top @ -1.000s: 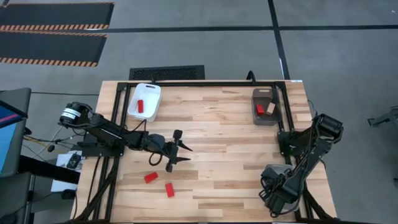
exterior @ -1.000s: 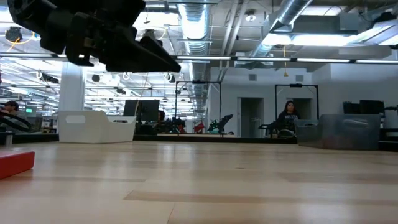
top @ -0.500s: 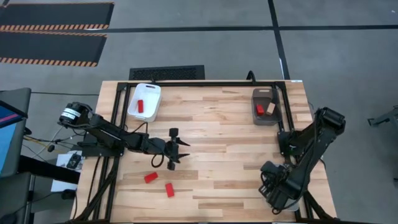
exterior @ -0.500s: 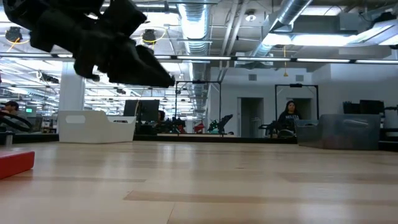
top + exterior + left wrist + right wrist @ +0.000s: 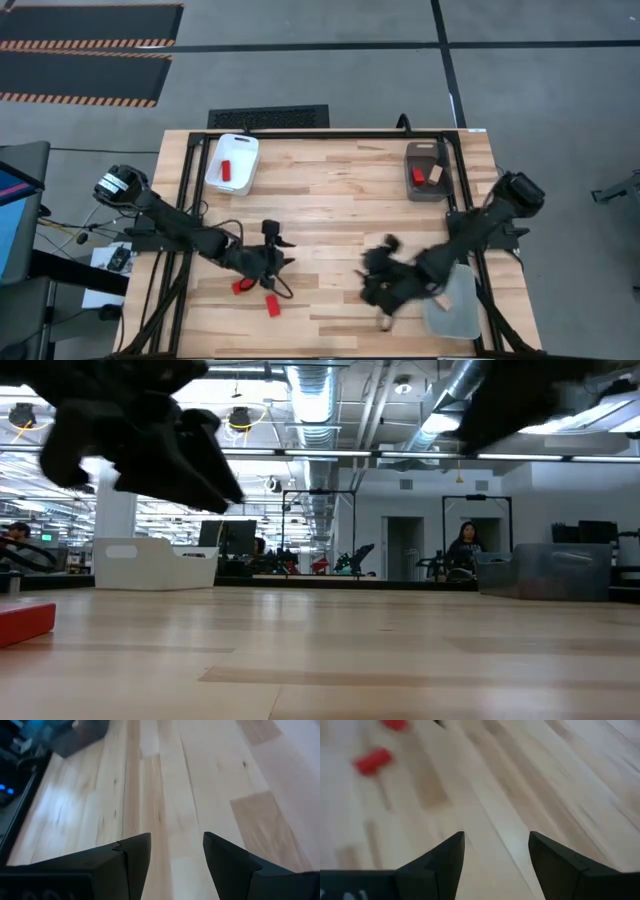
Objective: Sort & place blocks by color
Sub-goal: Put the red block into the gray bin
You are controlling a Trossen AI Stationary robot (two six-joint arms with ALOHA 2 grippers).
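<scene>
Two red blocks (image 5: pixel 241 286) (image 5: pixel 272 305) lie flat on the table near its front left; they also show far off in the right wrist view (image 5: pixel 372 761). One of them shows at the left edge of the low view (image 5: pixel 25 625). My left gripper (image 5: pixel 282 252) hovers open and empty just to the right of and beyond them, over bare wood (image 5: pixel 172 845). My right gripper (image 5: pixel 372 283) is open and empty above the table's middle front, pointing toward the table's left (image 5: pixel 495 850). No bare wood block lies loose on the table.
A white tray (image 5: pixel 240 150) at the far left holds one red block (image 5: pixel 226 169). A brown tray (image 5: pixel 425 190) at the far right holds a red block (image 5: pixel 417 176) and a wood block (image 5: pixel 434 174). A clear tray (image 5: pixel 455 310) lies at the front right corner.
My right arm has swung out from the front right corner toward the table's middle, uncovering the clear tray. My left gripper has drawn back toward the table's left and near edge, closer to the two red blocks. The blocks have not moved.
</scene>
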